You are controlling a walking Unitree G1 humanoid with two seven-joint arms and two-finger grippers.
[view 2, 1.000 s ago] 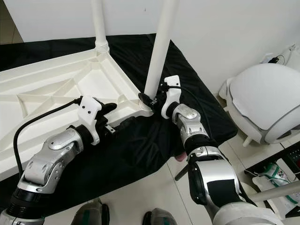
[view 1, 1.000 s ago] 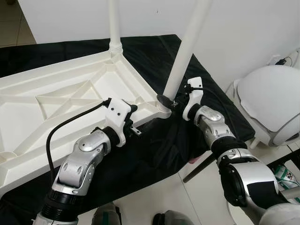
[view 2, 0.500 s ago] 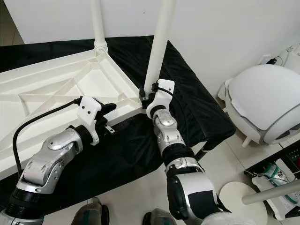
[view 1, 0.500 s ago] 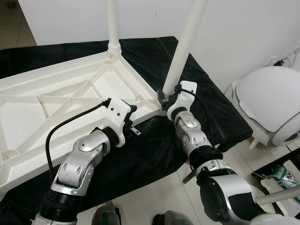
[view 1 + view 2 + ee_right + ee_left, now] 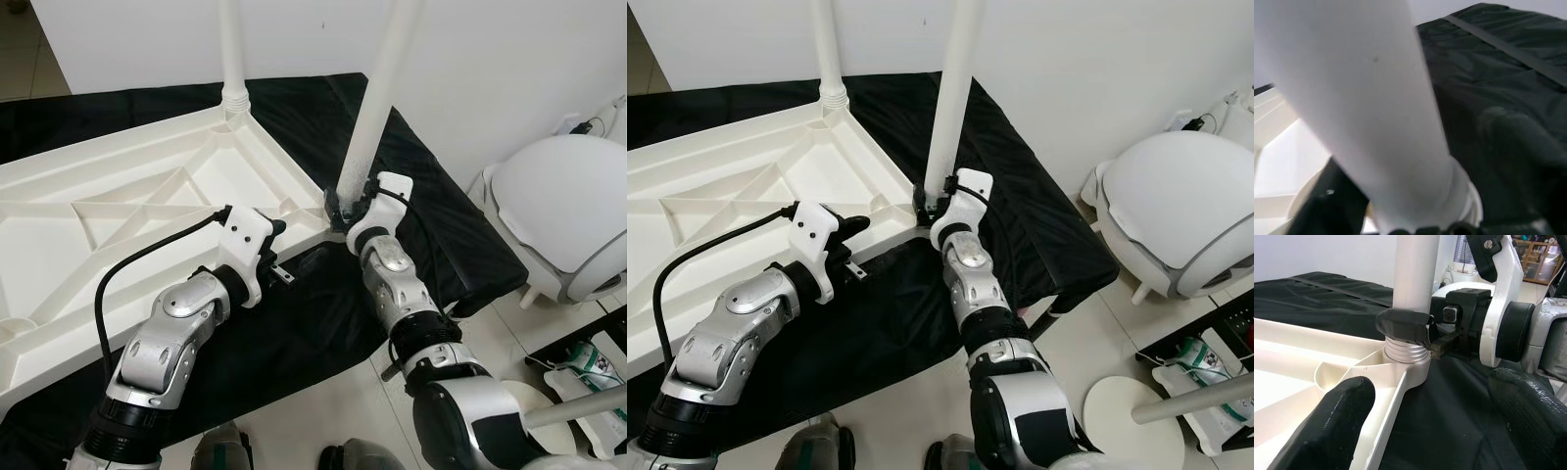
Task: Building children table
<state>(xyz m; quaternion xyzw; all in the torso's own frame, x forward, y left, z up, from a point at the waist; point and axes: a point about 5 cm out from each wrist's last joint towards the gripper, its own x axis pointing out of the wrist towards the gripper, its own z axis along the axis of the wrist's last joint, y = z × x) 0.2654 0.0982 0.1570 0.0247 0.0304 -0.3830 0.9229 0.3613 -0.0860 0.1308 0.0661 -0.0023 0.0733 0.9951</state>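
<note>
A: At the near right corner of the upturned white tabletop (image 5: 147,196), where the table leg (image 5: 377,98) stands in its corner socket (image 5: 1406,363), is that where the work is?

B: Yes. The right claw (image 5: 345,204) has its black fingers (image 5: 1403,326) open on either side of the foot of that leg, just above the ribbed collar that sits in the socket. The leg's long axis runs up and away from the claw toward 12 o'clock, leaning slightly to 1, and passes out of the top of the head view.

A: And the left claw?

B: The left claw (image 5: 277,257) lies at about 8 o'clock from the socket, near the tabletop's near edge, over the black cloth (image 5: 323,323). Its two fingers stand apart with nothing between them, and its own camera looks straight at the socket between them.

A: So which arm is nearer the leg?

B: The right, plainly; it has the leg between its open fingers. The left is near but apart.

A: What does the next move turn on?

B: My judgement: the leg must stand square along its own axis in the socket to seat or screw home, so the slight lean matters. A second leg (image 5: 231,49) already stands upright at the far corner, around 11 o'clock from the claw.
</note>
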